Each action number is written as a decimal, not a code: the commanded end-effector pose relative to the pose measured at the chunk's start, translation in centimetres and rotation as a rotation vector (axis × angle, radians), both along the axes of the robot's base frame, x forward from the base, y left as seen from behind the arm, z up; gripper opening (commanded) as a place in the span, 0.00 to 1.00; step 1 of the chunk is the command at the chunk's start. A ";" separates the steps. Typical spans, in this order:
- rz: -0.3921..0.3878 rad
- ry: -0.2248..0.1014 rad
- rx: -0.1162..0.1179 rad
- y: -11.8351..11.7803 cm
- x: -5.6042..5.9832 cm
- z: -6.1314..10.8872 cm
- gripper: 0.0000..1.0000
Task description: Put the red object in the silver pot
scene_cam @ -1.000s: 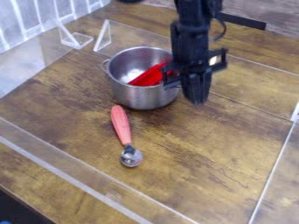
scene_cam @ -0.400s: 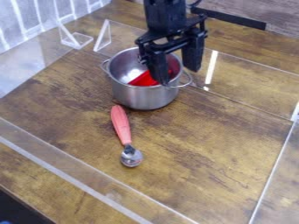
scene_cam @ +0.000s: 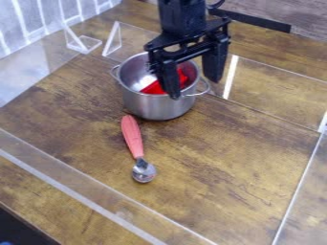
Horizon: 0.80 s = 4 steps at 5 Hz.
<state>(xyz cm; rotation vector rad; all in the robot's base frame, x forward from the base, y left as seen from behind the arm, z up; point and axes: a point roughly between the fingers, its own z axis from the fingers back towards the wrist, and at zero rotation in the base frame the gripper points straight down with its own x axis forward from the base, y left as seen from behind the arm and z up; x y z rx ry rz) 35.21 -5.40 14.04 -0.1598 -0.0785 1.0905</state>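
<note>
One red object (scene_cam: 153, 88) sits inside the silver pot (scene_cam: 156, 104), toward five o'clock. Your gripper (scene_cam: 170, 84) has its fingers spread apart over the pot. Lift straight up, keeping both fingertips clear of the rim and the side handle at three o'clock.

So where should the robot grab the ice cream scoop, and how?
By its red handle, fingers coming straight down, one on each long side. The scoop lies flat, and its handle is long and thin, so that should hold better than the round metal end.

red object (scene_cam: 155, 87): inside silver pot (scene_cam: 145, 102) | gripper (scene_cam: 186, 72): above (partly overlapping)
</note>
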 end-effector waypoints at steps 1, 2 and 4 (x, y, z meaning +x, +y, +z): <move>0.021 -0.097 0.016 0.2 -0.8 2.1 1.00; 0.024 -0.116 0.039 0.1 -0.8 1.8 1.00; -0.010 -0.148 0.077 -0.5 -0.4 2.1 1.00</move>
